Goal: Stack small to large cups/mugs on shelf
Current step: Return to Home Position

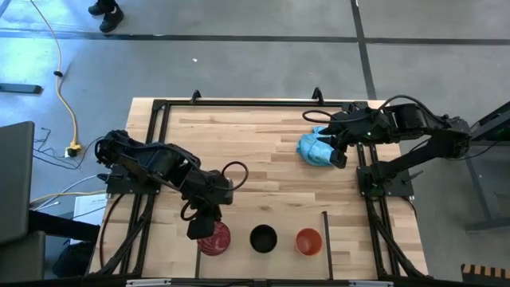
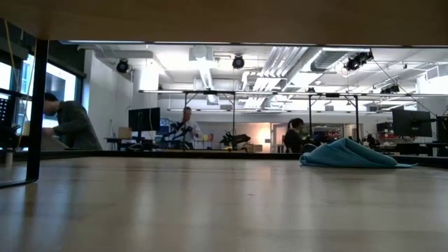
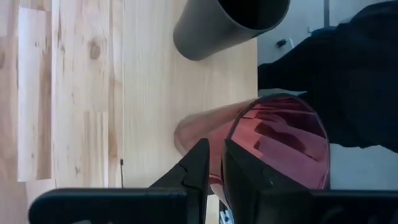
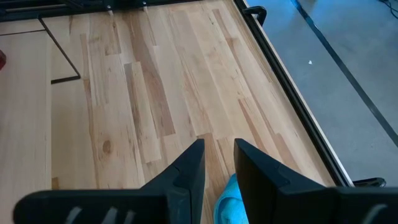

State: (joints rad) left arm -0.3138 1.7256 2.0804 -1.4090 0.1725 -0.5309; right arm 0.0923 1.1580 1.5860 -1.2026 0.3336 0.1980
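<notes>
The red-pink cup stands at the near table edge, left of the black cup and orange cup. My left gripper hovers above it, fingers narrow. It looks light, thin and slippery, so grip gently. My right gripper hangs narrow over the blue cloth. The low view misses the cups.

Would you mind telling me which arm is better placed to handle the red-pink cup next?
Left. Its tool is already at the red-pink cup, while the right tool sits far off beside the blue cloth.
</notes>
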